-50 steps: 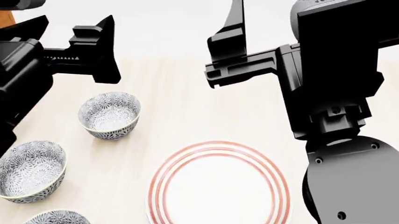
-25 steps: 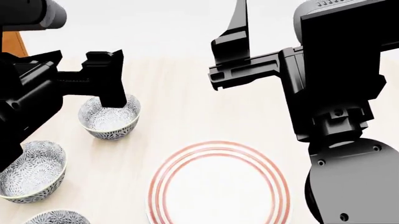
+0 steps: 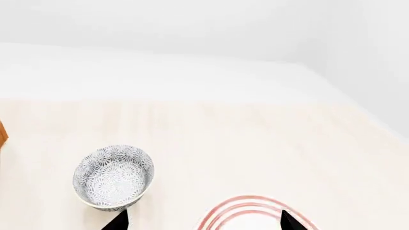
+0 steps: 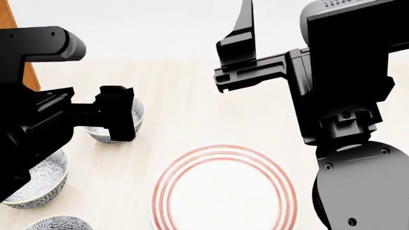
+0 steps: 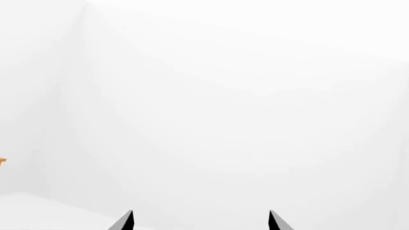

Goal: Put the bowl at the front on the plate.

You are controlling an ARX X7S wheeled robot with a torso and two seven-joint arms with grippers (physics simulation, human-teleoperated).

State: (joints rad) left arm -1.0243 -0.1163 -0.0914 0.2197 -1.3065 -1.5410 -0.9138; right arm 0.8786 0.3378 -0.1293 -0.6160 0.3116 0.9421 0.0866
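Tabletop (image 4: 191,105) of pale wood is seen from the head view, with 3 patterned bowls lined up along its left side. The bowl (image 4: 136,112) of the task is taken to be the farthest of the 3 from the robot; it stands upright on the tabletop, apart from the plate (image 4: 223,151), and is largely hidden in the head view by the left gripper (image 4: 116,120). Whether that gripper is touching it cannot be told.

In the left wrist view the bowl (image 3: 114,177) is shown whole and empty, beside 1 fingertip of the left gripper (image 3: 203,223). The 2 fingertips are held wide apart, so the jaws are spread and nothing is gripped. The plate (image 3: 246,203) is cut by the picture's edge between those tips.

The second bowl (image 4: 35,184) and the third bowl (image 4: 57,224) are placed nearer the robot, the third being cut by the edge of the head view. The plate lies flat in the middle, near the robot, with nothing on it.

The right gripper (image 4: 246,52) is held high above the table, well apart from the plate. In the right wrist view the right gripper (image 5: 201,221) is seen with its 2 tips spread and nothing between them, against a plain white background.
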